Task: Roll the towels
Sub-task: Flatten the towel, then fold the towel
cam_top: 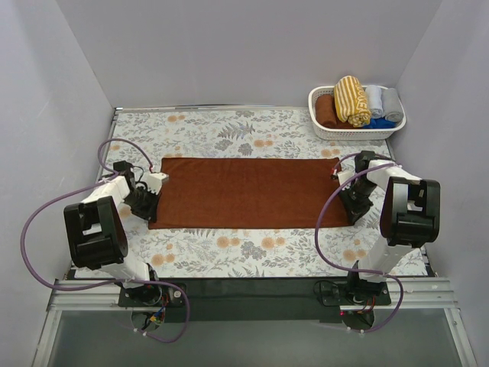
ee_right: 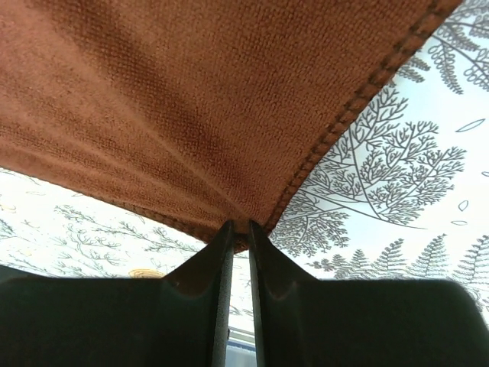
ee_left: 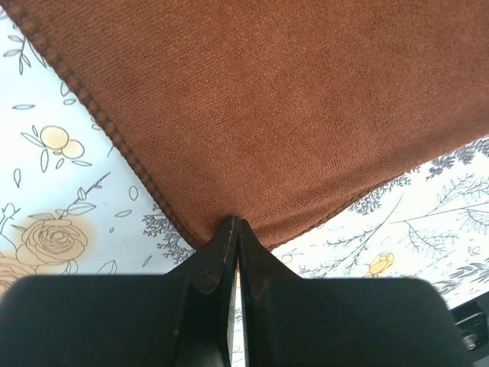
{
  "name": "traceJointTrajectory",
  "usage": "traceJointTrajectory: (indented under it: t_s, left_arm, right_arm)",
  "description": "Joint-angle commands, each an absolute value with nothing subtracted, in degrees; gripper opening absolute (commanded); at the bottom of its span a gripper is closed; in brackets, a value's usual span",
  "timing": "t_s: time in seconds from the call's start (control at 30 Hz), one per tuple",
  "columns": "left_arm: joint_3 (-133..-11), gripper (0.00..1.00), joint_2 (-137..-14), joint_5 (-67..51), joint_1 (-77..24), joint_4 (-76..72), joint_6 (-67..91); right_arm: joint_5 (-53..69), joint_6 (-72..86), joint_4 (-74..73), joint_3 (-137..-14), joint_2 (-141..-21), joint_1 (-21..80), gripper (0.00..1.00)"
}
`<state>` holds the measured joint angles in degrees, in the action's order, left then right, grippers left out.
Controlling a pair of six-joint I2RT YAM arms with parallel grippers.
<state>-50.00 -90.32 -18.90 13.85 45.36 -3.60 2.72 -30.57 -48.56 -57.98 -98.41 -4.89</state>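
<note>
No readable text, label, brand, number or sign is being shown in any of the views.

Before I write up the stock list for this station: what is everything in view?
brown towel: one, rust-brown, spread flat mid-table
striped towel: one, yellow and white, rolled, in the basket
brown roll: one, brown, in the basket, left of the striped towel
grey rolls: two, pale grey, right side of the basket
blue cloth: at least one, blue, under the grey rolls
basket: one, white, far right corner
tablecloth: one, white floral, covering the table
left pincer: one, black, shut on the brown towel's near left corner
right pincer: one, black, shut on its near right corner
</note>
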Motion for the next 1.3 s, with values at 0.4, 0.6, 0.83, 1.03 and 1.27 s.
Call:
traceJointTrajectory:
  t_s: [0.4,0.6,0.83,1.03,1.27]
  left_arm:
    - [-54.57,0.05,-90.18,-22.93,15.12,52.29,-10.19]
    - [-62.82,0.27,-88.86,-31.01,15.03,55.54,-11.16]
    - [-76.08,0.32,-93.07,-35.07,15.03,53.62,-6.87]
    - [-79.89,0.33,-96.32,-37.26,15.12,39.21,3.58]
    - [-88.76,0.41,-106.24,-37.0,15.12,37.18,6.06]
  right_arm:
    - [7.81,-37.18,-48.69,-58.35,-95.71,-3.6,0.32]
    - [15.36,-34.19,-53.52,-68.36,-94.48,-3.6,0.5]
    - [18.99,-31.65,-53.63,-81.72,-96.14,-3.69,0.55]
    - [15.12,-24.71,-46.24,-92.19,-105.81,-3.78,0.48]
    - [13.1,-20.92,-44.56,-103.69,-119.07,-3.78,0.45]
